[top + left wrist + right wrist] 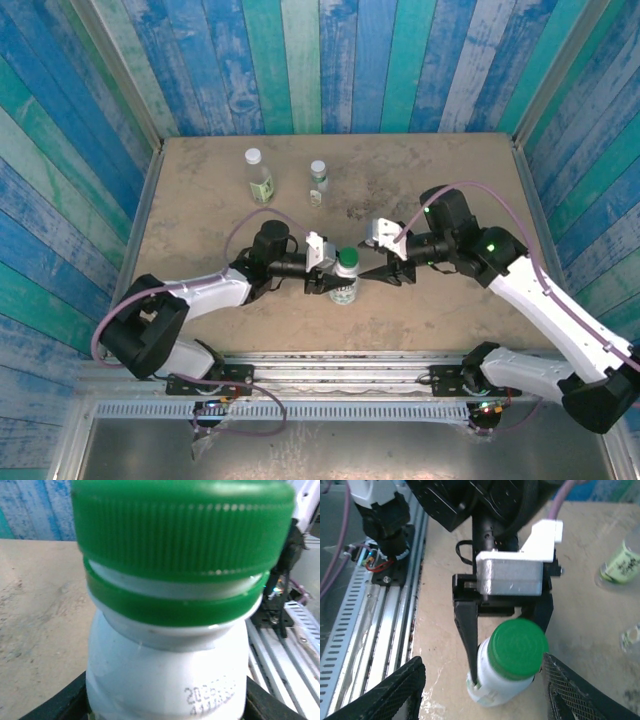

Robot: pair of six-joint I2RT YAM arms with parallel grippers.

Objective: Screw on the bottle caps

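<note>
The white bottle [345, 288] is smooth plastic, held up above the mottled tan surface [470, 170] near its front middle. The left gripper [332, 281] is clamped on the bottle's body from the left. On the bottle's neck sits a round green cap [182, 527].

The left wrist view brings out the cap's fine vertical ribbing, a green ring [175, 605] under it with a white band showing between them, and dark printed digits on the shoulder.

From the right wrist the cap top looks flat and matte. That camera's own mesh-textured black fingers [390, 692] stand wide apart, free of the bottle. The right gripper [385, 270] is open, just right of the cap.

Two clear, white-capped bottles [260, 180] stand well behind.
</note>
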